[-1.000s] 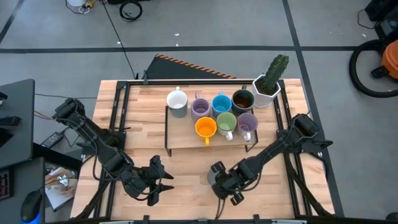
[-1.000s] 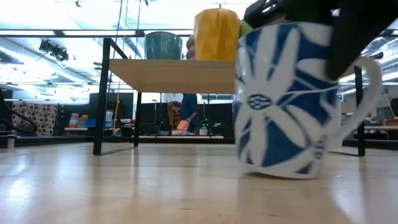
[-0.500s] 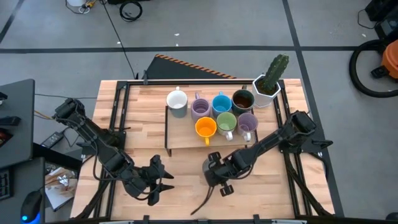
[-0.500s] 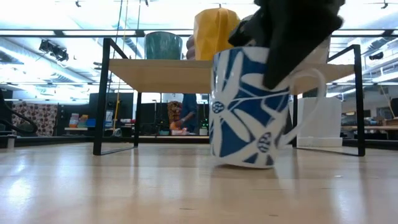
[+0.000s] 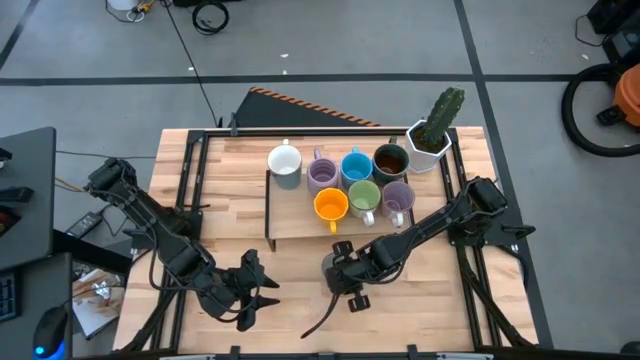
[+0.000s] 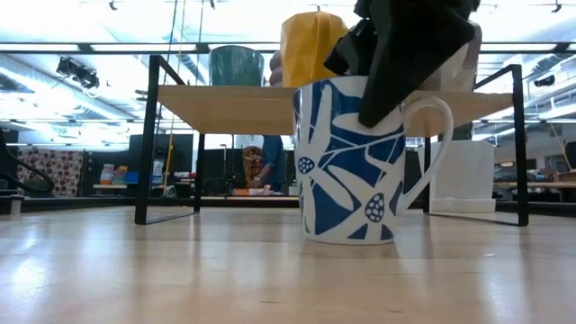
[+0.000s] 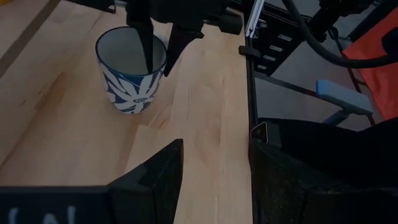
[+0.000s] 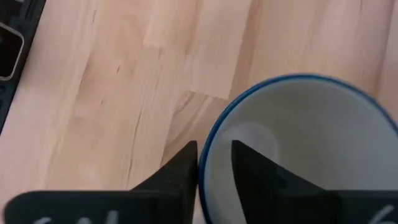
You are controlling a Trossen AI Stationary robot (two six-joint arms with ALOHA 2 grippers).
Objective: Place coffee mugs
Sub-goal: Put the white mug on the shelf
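A white mug with a blue leaf pattern (image 6: 351,162) stands upright on the wooden table (image 5: 300,265), in front of the low rack (image 5: 340,228). My right gripper (image 7: 160,46) hangs over it, pointing down, one finger inside the mug (image 8: 298,155) and one outside its rim. The jaws are slightly apart. On the rack stand several mugs: white (image 5: 285,163), lavender (image 5: 322,175), blue (image 5: 356,167), dark brown (image 5: 390,160), green (image 5: 364,195), orange (image 5: 331,205) and another lavender (image 5: 398,197). My left gripper (image 5: 262,295) waits open near the table's near edge, left of the mug. My right gripper straddles the mug's rim (image 8: 204,163) from above, one finger (image 8: 249,171) inside and one (image 8: 181,171) outside. A gap shows between the inner finger and the wall. Whether the outer finger touches the rim, I cannot tell. The mug stands on its base on the table.
A white faceted planter with a green cactus (image 5: 432,130) stands at the rack's far right corner. Black frame rails (image 5: 190,190) run along both table sides. Bare wood lies between the patterned mug and my left gripper.
My right gripper has carried the patterned mug toward the table's left and a little toward the rack. The mug was tilted half a second ago; now it stands upright with its base flat on the table.
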